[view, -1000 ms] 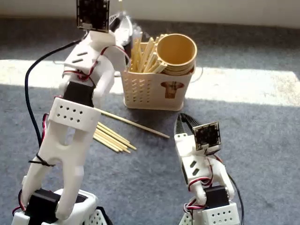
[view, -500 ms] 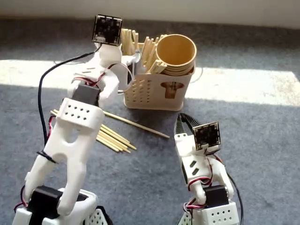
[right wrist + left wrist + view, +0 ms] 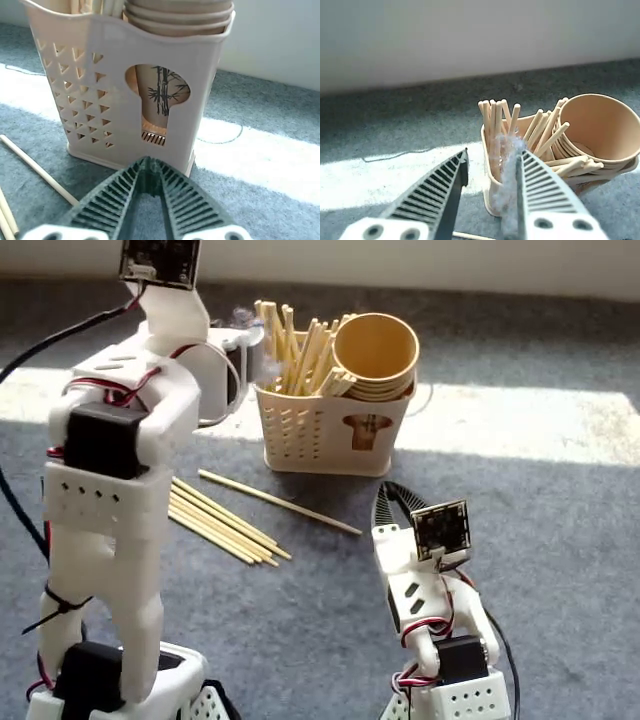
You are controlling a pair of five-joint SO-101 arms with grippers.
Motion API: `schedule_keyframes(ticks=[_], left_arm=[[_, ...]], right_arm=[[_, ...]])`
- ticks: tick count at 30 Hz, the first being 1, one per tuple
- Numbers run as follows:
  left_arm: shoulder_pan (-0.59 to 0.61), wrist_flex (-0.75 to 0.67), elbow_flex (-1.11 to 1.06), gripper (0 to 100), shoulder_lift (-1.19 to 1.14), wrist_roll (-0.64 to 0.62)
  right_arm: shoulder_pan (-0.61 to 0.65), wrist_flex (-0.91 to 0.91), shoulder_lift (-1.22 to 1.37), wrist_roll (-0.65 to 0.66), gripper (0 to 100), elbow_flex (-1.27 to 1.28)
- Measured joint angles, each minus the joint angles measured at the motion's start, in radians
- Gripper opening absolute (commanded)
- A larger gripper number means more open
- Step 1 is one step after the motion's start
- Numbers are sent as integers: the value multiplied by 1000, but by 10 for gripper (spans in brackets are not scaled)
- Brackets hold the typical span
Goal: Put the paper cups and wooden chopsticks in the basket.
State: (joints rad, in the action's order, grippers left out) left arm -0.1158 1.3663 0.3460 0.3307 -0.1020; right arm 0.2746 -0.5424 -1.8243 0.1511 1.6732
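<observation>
Looks like the chopstick step, well along. Finds the cups [image 3: 377,348] nested in the basket [image 3: 335,430], just past the tips of the left pincer [image 3: 492,152], with a sheaf of chopsticks [image 3: 496,120] standing upright in the nearer compartment. Leaves a bundle [image 3: 222,522] of loose sticks and one stray [image 3: 280,503] flat on the surface [image 3: 540,570], well below that pincer and back toward its arm's base.

Next, most likely: lower the left pincer to the bundle, set the jaws across the sticks, close on a few without scattering the rest, then lift and tip them in beside the sheaf.

Shows the left arm [image 3: 120,470] reared high with the elbow folded, pincer released, jaws partly open with nothing between, and a tuft of fluff [image 3: 509,165] clinging to one jaw. Shows the right pincer [image 3: 147,162] low over the surface, clenched on nothing, aimed at the basket's wall close ahead, with the stray off to one side.
</observation>
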Motion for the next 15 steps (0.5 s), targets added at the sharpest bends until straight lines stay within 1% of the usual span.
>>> schedule_keyframes(ticks=[4, 9, 11, 15], left_arm=[[-6, 155, 84, 161, 0, 133], [-2, 318, 97, 160, 0, 307], [-3, 361, 97, 160, 0, 371], [48, 379, 97, 160, 0, 436]], right_arm=[[0, 0, 0, 0, 5, 0], [0, 0, 0, 0, 5, 0], [0, 0, 0, 0, 5, 0], [0, 0, 0, 0, 5, 0]])
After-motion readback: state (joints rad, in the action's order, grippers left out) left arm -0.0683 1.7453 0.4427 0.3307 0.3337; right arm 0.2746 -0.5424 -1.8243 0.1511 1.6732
